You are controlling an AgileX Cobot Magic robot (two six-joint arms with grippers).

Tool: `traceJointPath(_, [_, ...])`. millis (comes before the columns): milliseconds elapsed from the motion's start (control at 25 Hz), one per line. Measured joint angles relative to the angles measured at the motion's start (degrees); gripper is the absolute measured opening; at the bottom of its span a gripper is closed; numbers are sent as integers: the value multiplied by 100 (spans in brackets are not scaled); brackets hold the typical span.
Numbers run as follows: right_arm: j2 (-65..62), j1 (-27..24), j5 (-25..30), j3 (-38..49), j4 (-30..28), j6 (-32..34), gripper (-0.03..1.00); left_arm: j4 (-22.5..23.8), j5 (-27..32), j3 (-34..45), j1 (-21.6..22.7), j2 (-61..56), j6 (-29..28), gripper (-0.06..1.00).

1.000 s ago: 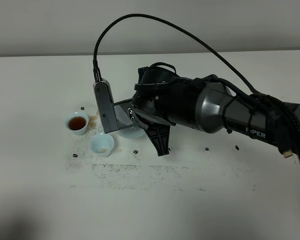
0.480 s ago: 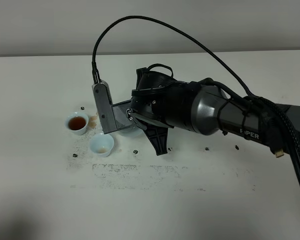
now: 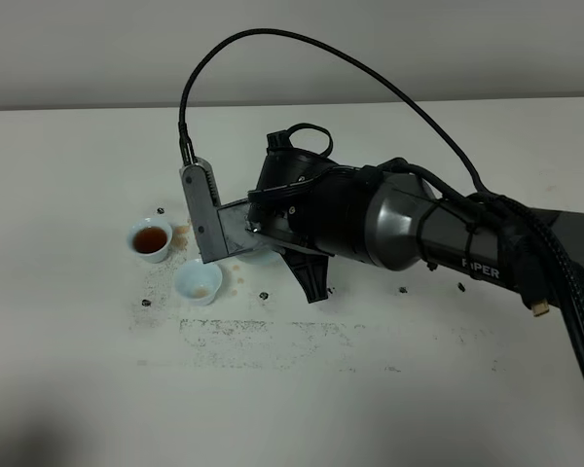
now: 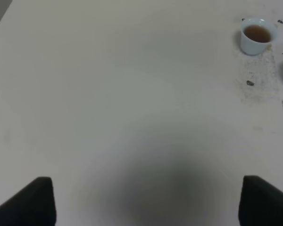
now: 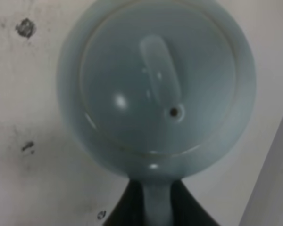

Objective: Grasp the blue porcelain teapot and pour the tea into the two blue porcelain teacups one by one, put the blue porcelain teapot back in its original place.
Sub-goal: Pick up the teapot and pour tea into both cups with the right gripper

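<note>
**One cup poured, the second looking nearly bare, teapot in the grip**

The pale blue-white, glossy, round porcelain teapot (image 5: 155, 89) is under the right arm's wrist near the middle of the white desk (image 3: 370, 389). The high camera is catching only a sliver of its body. The right arm's fingers (image 5: 125, 212) are pinching its loop handle (image 5: 156, 200) from both sides. The wrist camera is looking straight at the knobbed lid, but whether the pot is being held level or tipped cannot be told. Whether its base is touching the desk or hanging above it cannot be told either.

The small pale blue flared porcelain teacup farther from the pot (image 3: 150, 238) is holding dark brown tea, so the first pour appears to be done. The matching second teacup (image 3: 199, 281) is standing just beside the teapot. Its inside is showing pale, with at most a faint tint at the bottom, so its pour is probably unfinished or barely begun. A brownish tea stain (image 3: 181, 232) is marking the desk next to the filled cup.

The left arm's fingers (image 4: 33, 202) are spread wide apart, holding nothing and hovering over bare desk well away from both cups.

Filling the second cup and setting the teapot back in its original place seem to be what is left.
</note>
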Motion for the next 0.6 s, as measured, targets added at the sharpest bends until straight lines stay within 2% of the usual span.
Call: traceJointPath(600, [0,222,169,0,-239,426,4,0,0,0,0,0,0,75])
